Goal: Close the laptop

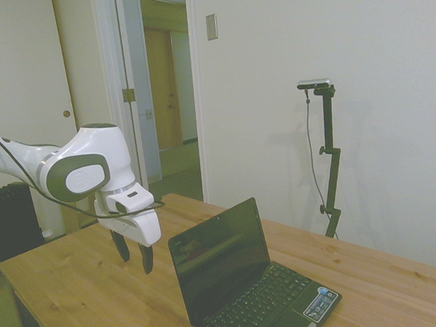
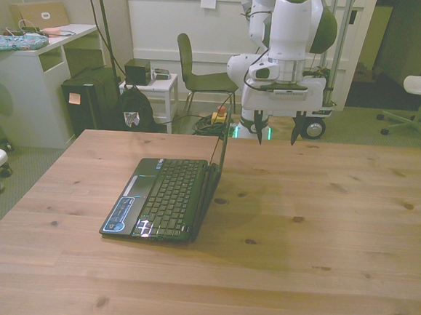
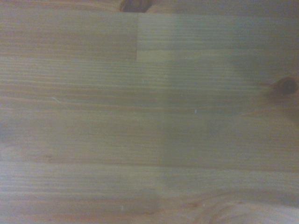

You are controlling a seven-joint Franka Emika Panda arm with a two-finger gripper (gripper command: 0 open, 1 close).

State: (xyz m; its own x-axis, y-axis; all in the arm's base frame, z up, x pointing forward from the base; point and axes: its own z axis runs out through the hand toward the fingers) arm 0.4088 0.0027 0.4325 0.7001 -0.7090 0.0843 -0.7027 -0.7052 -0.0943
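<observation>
From the side, the gripper point(image 1: 134, 256) is hanging above the wooden table point(image 1: 77, 288), fingers pointing down and spread apart, with nothing between them. The laptop point(image 1: 251, 284) is sitting open just beside it, on the side away from the arm. Its lid is standing steeply, leaning back a little toward the gripper, with the dark screen facing away from it. So the gripper is waiting behind the lid, which looks like the sensible side to push from if the screen is to fold down onto the keyboard. The fingertips are hanging below the lid's top edge, and gripper and lid are not touching.

From the front, the gripper point(image 2: 278, 132) is showing both fingers well spread, again gripping nothing, poised near the table's point(image 2: 336, 233) far edge. The laptop point(image 2: 165, 199) is lying toward the front view's left of the gripper and nearer the camera, its lid seen almost edge-on and its keyboard turned away from the gripper. The lid's top corner is coming close to the nearer finger, though a gap is still showing between them. In my judgement the closing has not yet begun, since the lid is fully raised.

From the wrist, only blurred wooden planks point(image 3: 149, 121) with a dark knot point(image 3: 285, 86) are showing. That fits a gripper facing straight down over bare table behind the laptop.
</observation>
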